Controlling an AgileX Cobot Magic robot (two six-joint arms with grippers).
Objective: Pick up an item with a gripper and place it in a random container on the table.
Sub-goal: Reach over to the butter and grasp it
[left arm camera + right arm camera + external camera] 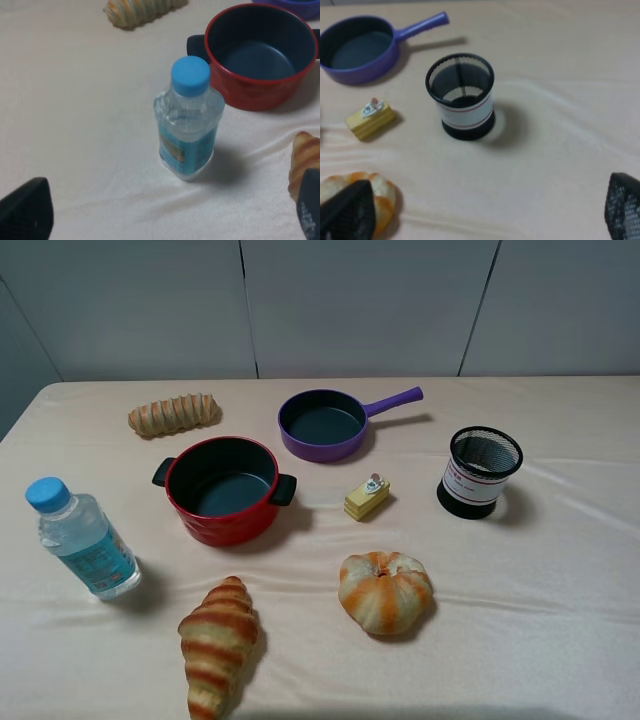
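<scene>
The small yellow cake slice (367,498) with a white-and-red topping lies on the peach cloth table (560,600) near the middle; it also shows in the right wrist view (370,119). The black mesh cup (481,471) with a white label band stands upright to its right, and the right wrist view (461,96) shows it empty. My right gripper (487,212) is open and empty, on the near side of the cup and apart from it. My left gripper (170,212) is open and empty, near the water bottle (188,119). Neither gripper shows in the high view.
A red two-handled pot (222,488) and a purple pan (325,424) stand left of the cake. A long bread (174,414) lies at the back left, the bottle (84,538) at the left, a croissant (217,642) and a round orange-striped bun (385,591) in front.
</scene>
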